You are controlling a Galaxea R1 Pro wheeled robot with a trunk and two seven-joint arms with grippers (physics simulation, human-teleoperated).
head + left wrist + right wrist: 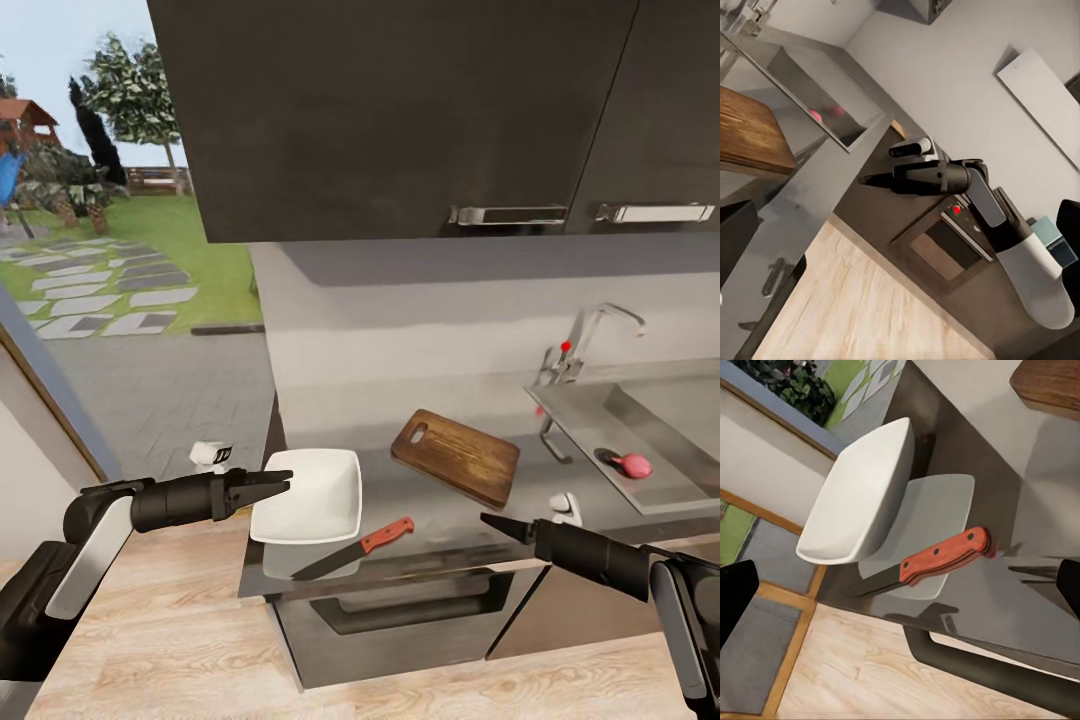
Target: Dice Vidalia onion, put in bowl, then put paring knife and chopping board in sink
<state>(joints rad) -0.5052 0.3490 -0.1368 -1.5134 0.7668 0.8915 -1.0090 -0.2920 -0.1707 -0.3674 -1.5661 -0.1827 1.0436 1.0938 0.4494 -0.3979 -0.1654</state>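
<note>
The white bowl (305,495) (859,499) stands on the grey countertop (400,490). The red-handled paring knife (355,548) (945,556) lies just in front of it, near the counter's edge. The brown chopping board (457,455) (750,135) (1050,386) lies to the right of the bowl. The pinkish Vidalia onion (636,465) (816,115) rests by the drain in the sink (690,400). My left gripper (285,483) hovers open at the bowl's left rim. My right gripper (485,520) (864,180) is open in front of the counter, right of the knife, holding nothing.
A chrome faucet (590,340) with a red knob stands behind the sink. Dark wall cabinets (400,110) hang overhead. An oven front (400,610) sits under the counter. A large window (110,250) on the left looks onto a garden. Wooden floor lies below.
</note>
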